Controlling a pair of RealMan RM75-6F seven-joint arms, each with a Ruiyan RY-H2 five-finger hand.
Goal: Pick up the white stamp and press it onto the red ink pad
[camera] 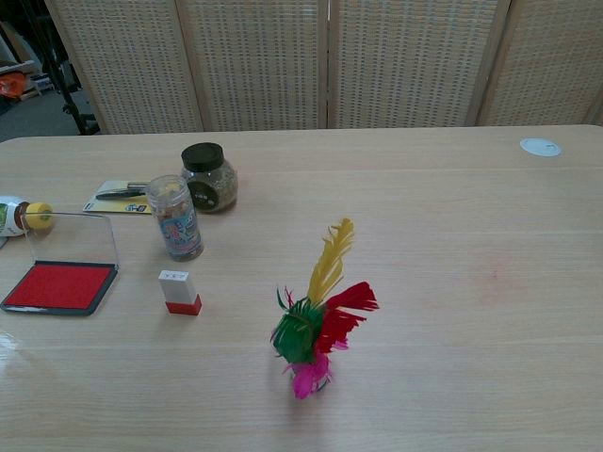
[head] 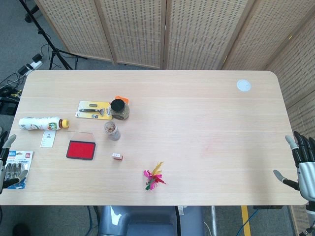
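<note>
Nothing is done: the stamp [camera: 179, 291] stands untouched beside the open ink pad [camera: 58, 285], while the left hand [head: 6, 164] and right hand [head: 300, 164] wait at the table [head: 206, 123] edges, fingers spread and empty.

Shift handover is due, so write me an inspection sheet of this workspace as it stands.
Surface: light wooden table, with a faint reddish mark right of centre and a white disc at the far right corner.
Job's things: white stamp upright, untouched, beside the red ink pad, whose clear lid is open.
Clutter: feather shuttlecock, dark-lidded jar, small clear jar, bottle on its side, carded razor, small card, carded pack.
Hands: left hand at the left edge, over the pack; right hand at the right edge; both hold nothing.
Cables: several on the floor, far left.
Surroundings: woven folding screens behind; a tripod at the far left.
</note>
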